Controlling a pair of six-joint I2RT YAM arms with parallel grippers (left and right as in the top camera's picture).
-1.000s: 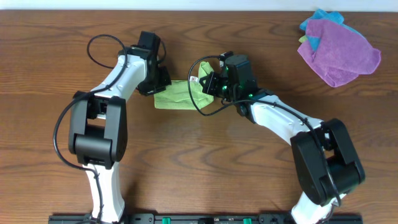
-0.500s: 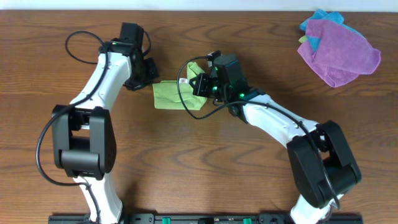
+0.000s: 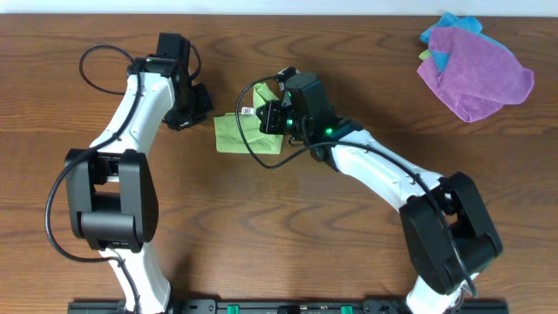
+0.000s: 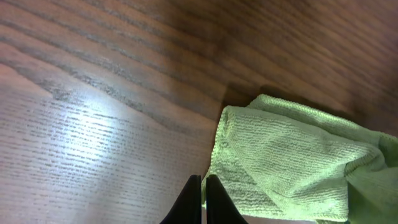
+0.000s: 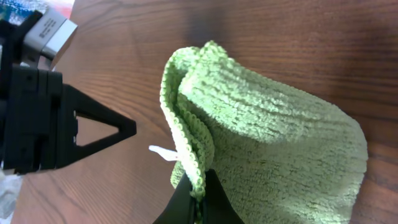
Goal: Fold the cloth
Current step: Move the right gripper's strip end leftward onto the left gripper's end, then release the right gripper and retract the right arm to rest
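Since 1.0 s ago the left arm has backed up and left, clear of the green cloth (image 3: 228, 136), and the right arm has carried its edge leftward. The cloth lies mid-worktop (image 3: 288, 235), between the 2 arms. The right end effector (image 5: 198, 200) pinches the doubled hem. The left end effector (image 4: 200, 198) is closed on nothing. We judge a fold is in progress; next, lay the edge flush, then release. The white tag (image 5: 163, 152) shows no legible writing.

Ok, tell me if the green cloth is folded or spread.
Folded: green cloth lies doubled, its layered edge pinched in the right claw.
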